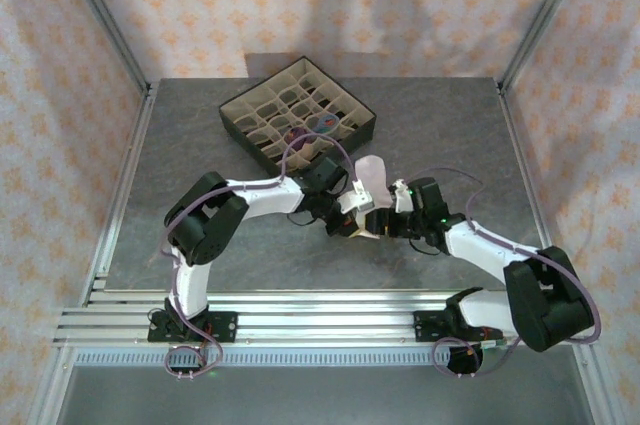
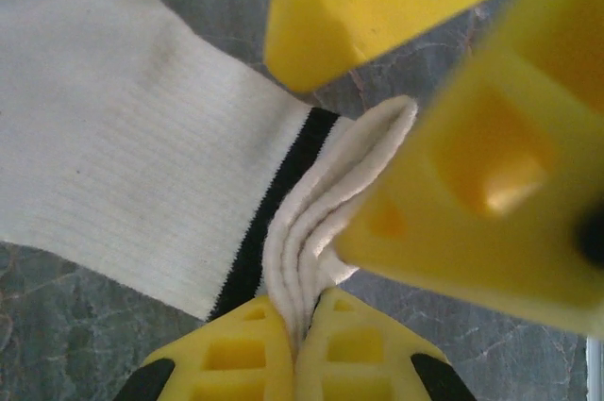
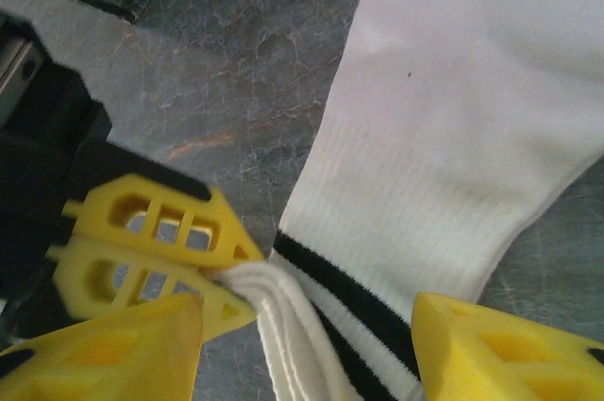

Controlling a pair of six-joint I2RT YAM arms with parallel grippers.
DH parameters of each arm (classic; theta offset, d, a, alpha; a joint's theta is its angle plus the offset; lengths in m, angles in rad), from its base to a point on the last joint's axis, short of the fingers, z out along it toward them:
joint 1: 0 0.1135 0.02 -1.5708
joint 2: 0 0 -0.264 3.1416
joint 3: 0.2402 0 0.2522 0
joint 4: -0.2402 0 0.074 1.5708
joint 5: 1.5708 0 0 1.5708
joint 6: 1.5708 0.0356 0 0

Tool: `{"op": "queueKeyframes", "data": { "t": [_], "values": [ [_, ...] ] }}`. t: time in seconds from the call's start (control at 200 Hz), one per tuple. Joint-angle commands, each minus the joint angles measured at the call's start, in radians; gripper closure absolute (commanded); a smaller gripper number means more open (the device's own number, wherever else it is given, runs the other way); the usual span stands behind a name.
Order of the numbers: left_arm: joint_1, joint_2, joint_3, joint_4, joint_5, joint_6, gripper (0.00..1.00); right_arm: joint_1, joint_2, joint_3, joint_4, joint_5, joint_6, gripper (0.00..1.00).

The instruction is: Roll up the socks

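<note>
On the desk [image 1: 180, 145] your left fingers [image 2: 236, 359] clamp the white sock [image 2: 123, 165] at its cuff; your right fingers [image 3: 500, 349] straddle it, parted.

The left gripper [image 2: 297, 318] pinches the folded white sock [image 2: 123, 160].

left gripper [image 2: 297, 330] clamped, right gripper [image 3: 310, 325] parted

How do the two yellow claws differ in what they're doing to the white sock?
The left gripper is shut; the right gripper is open. The left pinches the folded cuff of the white sock; the right only straddles it. Both are yellow and sit at its striped end.
</note>
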Motion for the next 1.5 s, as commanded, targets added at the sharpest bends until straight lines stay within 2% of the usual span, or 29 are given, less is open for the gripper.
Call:
{"op": "queueKeyframes", "data": {
  "t": [0.0,0.235,0.43,0.531,0.656,0.796,0.846,0.971,1.101,1.201,1.256,1.376,1.496],
  "values": [
    [0.018,0.035,0.055,-0.105,0.037,-0.065,1.00,0.005,0.021,0.035,0.015,-0.013,-0.009,0.41],
    [0.032,0.094,0.130,-0.175,0.047,-0.104,1.00,0.018,0.063,0.064,-0.024,0.019,-0.018,0.44],
    [0.037,0.104,0.140,-0.171,0.039,-0.116,1.00,0.033,0.130,0.106,-0.065,0.058,-0.018,0.54],
    [0.039,0.100,0.132,-0.157,0.030,-0.112,1.00,0.039,0.171,0.134,-0.107,0.122,-0.005,0.64],
    [0.039,0.083,0.102,-0.116,0.032,-0.095,1.00,0.040,0.246,0.200,-0.217,0.247,0.029,0.81],
    [0.040,0.078,0.095,-0.108,0.009,-0.082,1.00,0.040,0.312,0.273,-0.305,0.308,0.014,0.89],
    [0.039,0.065,0.082,-0.091,0.000,-0.067,0.93,0.039,0.334,0.300,-0.333,0.316,0.005,0.91],
    [0.040,-0.027,-0.026,0.050,-0.034,-0.014,0.83,0.038,0.386,0.359,-0.402,0.333,-0.010,0.95],
    [0.040,-0.154,-0.148,0.199,-0.120,0.051,0.83,0.031,0.426,0.398,-0.461,0.347,-0.014,0.96],
    [0.029,-0.213,-0.228,0.299,-0.185,0.122,0.79,0.014,0.456,0.412,-0.477,0.310,-0.008,0.97],
    [0.008,-0.247,-0.286,0.370,-0.218,0.208,0.78,0.004,0.469,0.419,-0.484,0.283,-0.007,0.98],
    [-0.075,-0.287,-0.412,0.558,-0.372,0.402,0.66,-0.009,0.495,0.435,-0.503,0.244,-0.010,0.99],
    [-0.132,-0.259,-0.453,0.701,-0.489,0.496,0.62,-0.043,0.518,0.429,-0.483,0.165,0.005,0.99]
  ]
}}
